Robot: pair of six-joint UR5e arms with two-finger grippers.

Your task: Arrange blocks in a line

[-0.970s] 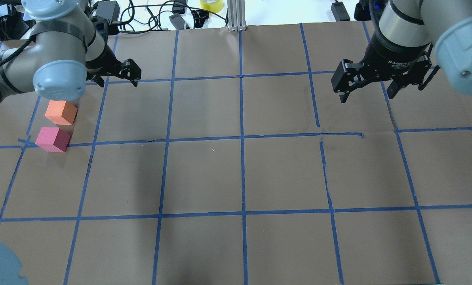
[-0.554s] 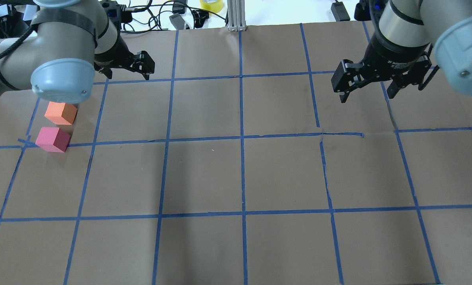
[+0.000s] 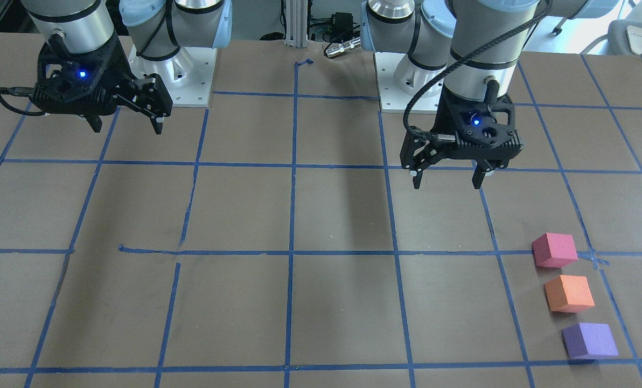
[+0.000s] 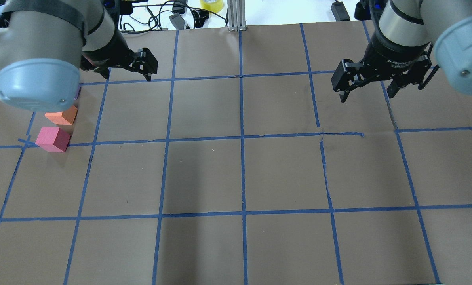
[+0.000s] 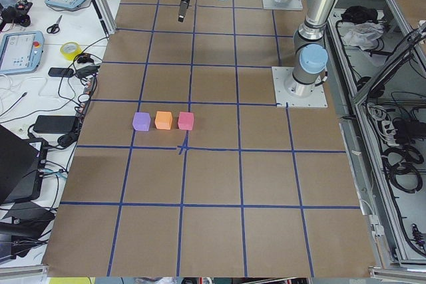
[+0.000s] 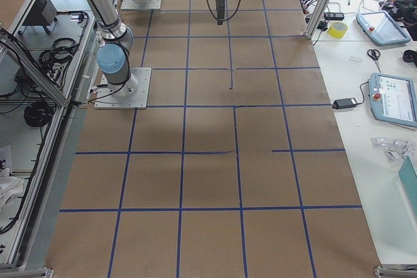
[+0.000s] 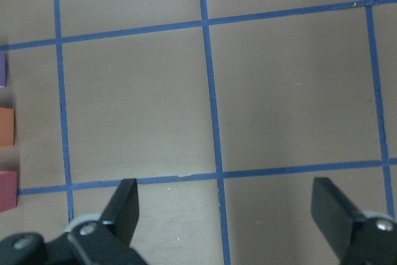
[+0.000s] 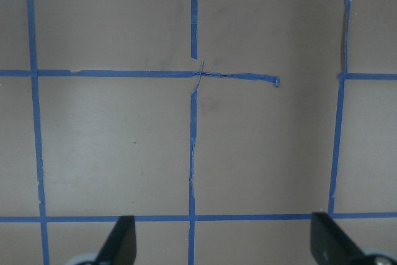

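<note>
Toward four o'clock on the table [image 3: 332, 215] in the front-facing view, the pinkish-red block [image 3: 554, 250], orange block [image 3: 569, 293] and purple block [image 3: 589, 340] sit in a near-straight row, seemingly complete, so the left gripper [image 3: 446, 182] at their ten o'clock and the right gripper [image 3: 127, 128] hang wide and empty.

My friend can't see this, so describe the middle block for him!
On the brown paper table with blue tape lines, at the robot's left end, three foam cubes form a row. The middle one is the orange foam cube, between the pinkish-red cube and the purple cube.
</note>
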